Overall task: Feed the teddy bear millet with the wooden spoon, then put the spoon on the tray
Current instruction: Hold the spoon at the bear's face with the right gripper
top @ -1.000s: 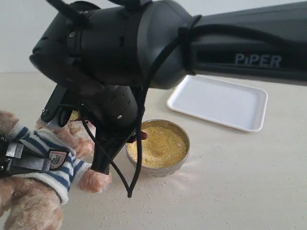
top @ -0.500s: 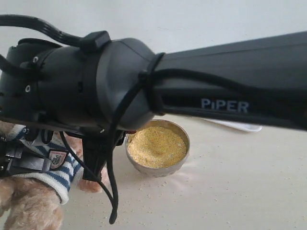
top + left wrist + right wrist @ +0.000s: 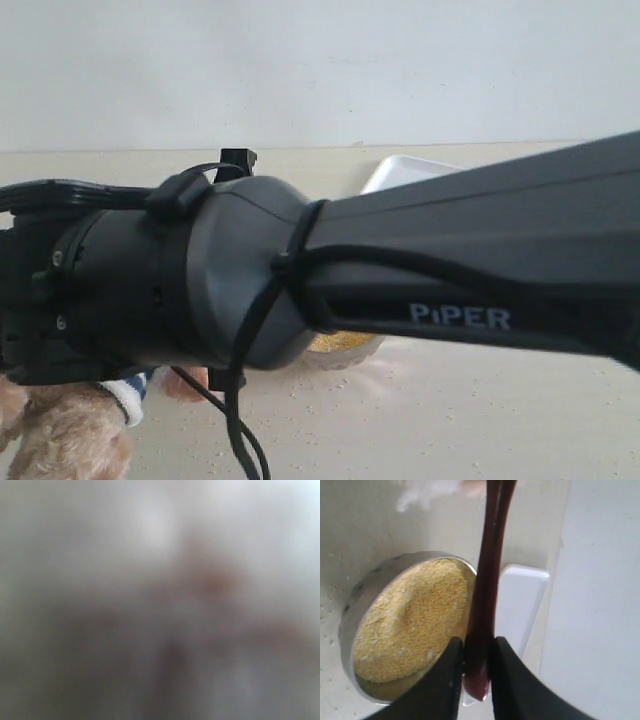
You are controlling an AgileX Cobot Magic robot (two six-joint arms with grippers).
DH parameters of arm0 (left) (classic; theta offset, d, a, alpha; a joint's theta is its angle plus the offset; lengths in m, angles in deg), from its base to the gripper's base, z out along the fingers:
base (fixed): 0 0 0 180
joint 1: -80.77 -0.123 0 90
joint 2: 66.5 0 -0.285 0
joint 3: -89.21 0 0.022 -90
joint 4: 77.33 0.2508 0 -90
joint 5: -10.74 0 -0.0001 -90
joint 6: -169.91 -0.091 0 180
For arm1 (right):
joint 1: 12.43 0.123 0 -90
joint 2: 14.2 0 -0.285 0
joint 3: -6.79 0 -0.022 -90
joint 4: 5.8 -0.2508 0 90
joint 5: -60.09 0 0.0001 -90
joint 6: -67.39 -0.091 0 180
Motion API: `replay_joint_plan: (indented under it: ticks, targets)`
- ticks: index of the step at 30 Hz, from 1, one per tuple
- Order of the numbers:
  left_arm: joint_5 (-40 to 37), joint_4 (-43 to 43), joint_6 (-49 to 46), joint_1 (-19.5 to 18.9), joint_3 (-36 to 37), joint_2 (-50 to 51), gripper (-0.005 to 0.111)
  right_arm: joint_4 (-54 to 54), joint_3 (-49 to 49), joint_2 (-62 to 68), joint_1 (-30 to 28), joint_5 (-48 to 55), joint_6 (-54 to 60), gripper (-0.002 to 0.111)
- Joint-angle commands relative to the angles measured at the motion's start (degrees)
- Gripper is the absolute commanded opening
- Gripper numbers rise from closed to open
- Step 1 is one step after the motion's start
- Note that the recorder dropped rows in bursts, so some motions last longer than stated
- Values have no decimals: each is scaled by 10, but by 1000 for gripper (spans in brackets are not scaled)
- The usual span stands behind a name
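In the right wrist view my right gripper (image 3: pixel 476 666) is shut on the handle of the dark reddish-brown wooden spoon (image 3: pixel 487 580). The spoon runs out past the metal bowl (image 3: pixel 351 611) of golden millet (image 3: pixel 410 620) toward a blur of pale fur (image 3: pixel 427 491); its round end is out of frame. The white tray (image 3: pixel 520 600) lies beyond the bowl. In the exterior view my right arm (image 3: pixel 400 290) hides most of the scene. The teddy bear (image 3: pixel 60 445) shows only as fur and a striped sleeve at the lower left. The left wrist view is a featureless blur.
Stray grains dot the beige tabletop (image 3: pixel 450 420) in front of the bowl. A sliver of bowl and millet (image 3: pixel 345 345) and a corner of the tray (image 3: pixel 400 168) peek round the arm. A pale wall (image 3: pixel 320 70) stands behind the table.
My right arm has swung lower across the exterior view and now covers the bowl, most of the tray and most of the bear. It was higher before.
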Motion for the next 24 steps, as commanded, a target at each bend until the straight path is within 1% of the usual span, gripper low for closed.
replay_joint_plan:
  ticks: [1, 3, 6, 13, 19, 21, 23, 24]
  targets:
    - [-6, -8, -4, -1, 0, 1, 6, 42, 5, -9, 11, -1, -32, 9]
    - [-6, -8, -4, -1, 0, 1, 6, 70, 17, -10, 13, -1, -48, 9]
    - [-6, -8, -4, -1, 0, 1, 6, 72, 38, -19, 16, -1, -53, 9]
    - [-6, -8, -4, -1, 0, 1, 6, 121, 113, -60, 19, -1, -91, 9]
    - [-6, -8, -4, -1, 0, 1, 6, 126, 116, -85, 19, -1, -104, 9]
    - [-6, -8, -4, -1, 0, 1, 6, 101, 116, -100, 18, -1, -104, 9]
    - [-6, -8, -4, -1, 0, 1, 6, 38, 116, -128, 0, -1, -123, 9]
    - [-6, -8, -4, -1, 0, 1, 6, -25, 118, -156, -27, -1, -144, 9]
